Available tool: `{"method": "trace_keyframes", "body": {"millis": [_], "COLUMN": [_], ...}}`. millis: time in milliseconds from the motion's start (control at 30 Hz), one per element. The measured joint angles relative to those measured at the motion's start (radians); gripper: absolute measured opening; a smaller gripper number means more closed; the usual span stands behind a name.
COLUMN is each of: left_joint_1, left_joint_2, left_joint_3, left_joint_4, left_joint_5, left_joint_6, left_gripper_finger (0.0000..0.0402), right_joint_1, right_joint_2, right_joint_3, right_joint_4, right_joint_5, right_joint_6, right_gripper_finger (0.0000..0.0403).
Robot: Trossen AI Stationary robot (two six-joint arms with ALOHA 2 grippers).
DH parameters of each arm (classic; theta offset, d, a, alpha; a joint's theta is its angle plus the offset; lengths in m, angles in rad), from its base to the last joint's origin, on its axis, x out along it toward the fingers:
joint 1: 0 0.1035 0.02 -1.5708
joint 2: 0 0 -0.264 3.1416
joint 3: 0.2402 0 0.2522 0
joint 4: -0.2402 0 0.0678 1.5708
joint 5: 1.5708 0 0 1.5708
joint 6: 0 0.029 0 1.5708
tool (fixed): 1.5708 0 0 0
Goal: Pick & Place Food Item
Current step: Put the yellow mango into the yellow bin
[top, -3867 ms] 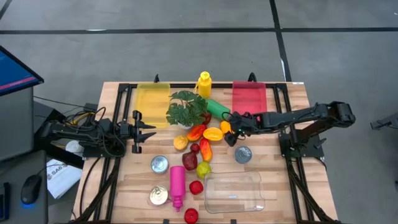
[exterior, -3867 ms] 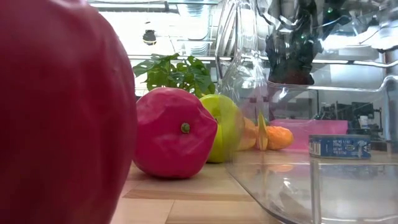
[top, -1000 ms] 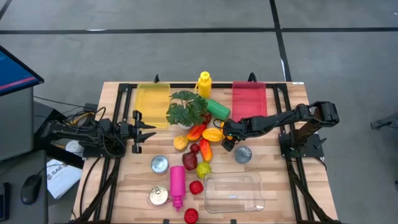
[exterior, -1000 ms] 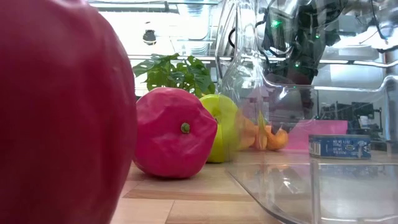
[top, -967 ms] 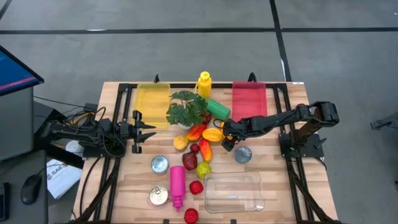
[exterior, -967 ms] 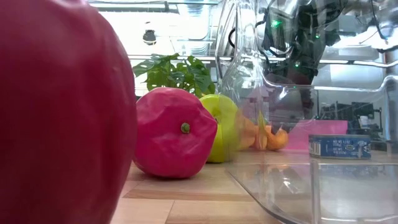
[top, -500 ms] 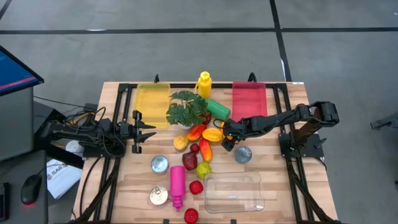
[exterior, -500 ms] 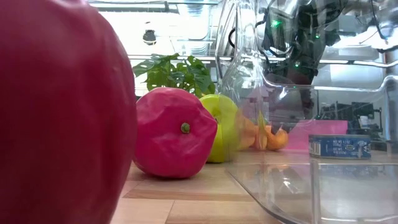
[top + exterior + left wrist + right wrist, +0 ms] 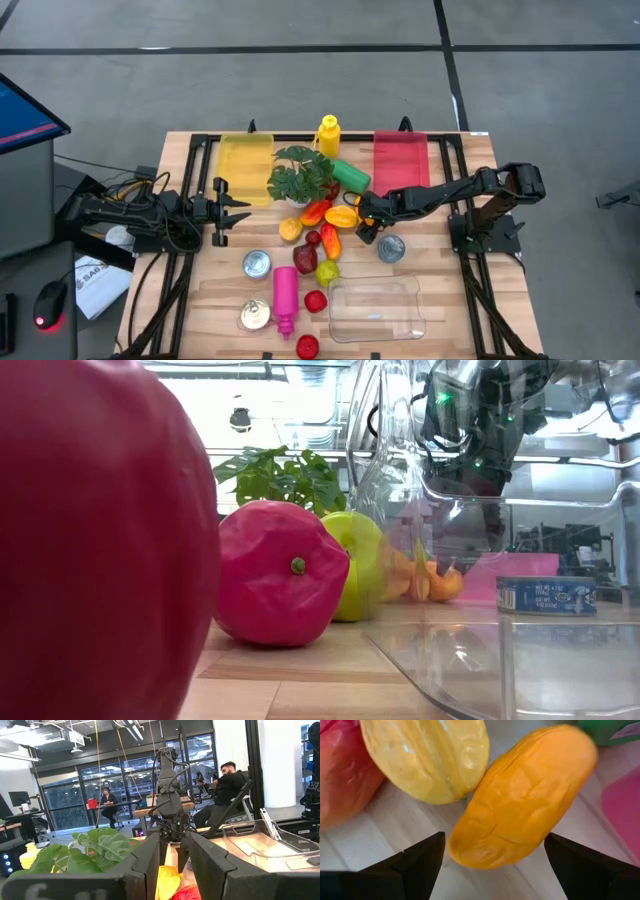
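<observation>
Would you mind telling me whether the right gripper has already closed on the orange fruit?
No, in the right wrist view the right gripper has its fingers spread wide on either side of the orange fruit, with visible gaps.

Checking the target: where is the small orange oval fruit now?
High view: the small orange oval fruit lies right of table centre, beside the yellow ribbed fruit, between the open right gripper's fingers, under the green bottle.

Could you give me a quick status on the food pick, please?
Right end effector open, straddling orange fruit, not gripped. Yellow fruit touching it. Left end effector idle at table's left.
</observation>
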Motion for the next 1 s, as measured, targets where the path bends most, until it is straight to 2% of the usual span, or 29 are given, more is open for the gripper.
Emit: {"method": "trace_keyframes", "body": {"millis": [133,400,833,1000], "left_joint_1": [0.000,0.000,0.000,0.000], "left_joint_2": [0.000,0.000,0.000,0.000], "left_joint_3": [0.000,0.000,0.000,0.000], "left_joint_4": [0.000,0.000,0.000,0.000], "left_joint_5": [0.000,0.000,0.000,0.000], "left_joint_6": [0.000,0.000,0.000,0.000], "left_gripper_finger": [0.0095,0.0095,0.0095,0.0095], "right_joint_1": [0.000,0.000,0.000,-0.002], "right_joint_2": [0.000,0.000,0.000,0.000], "right_joint_3": [0.000,0.000,0.000,0.000], "right_joint_4": [0.000,0.000,-0.008,-0.008], "right_joint_5": [-0.035,-0.034,-0.032,-0.032], "right_joint_6": [-0.002,0.002,0.081,0.168], "right_gripper_finger": [0.0335,0.0335,0.0335,0.0335]}}
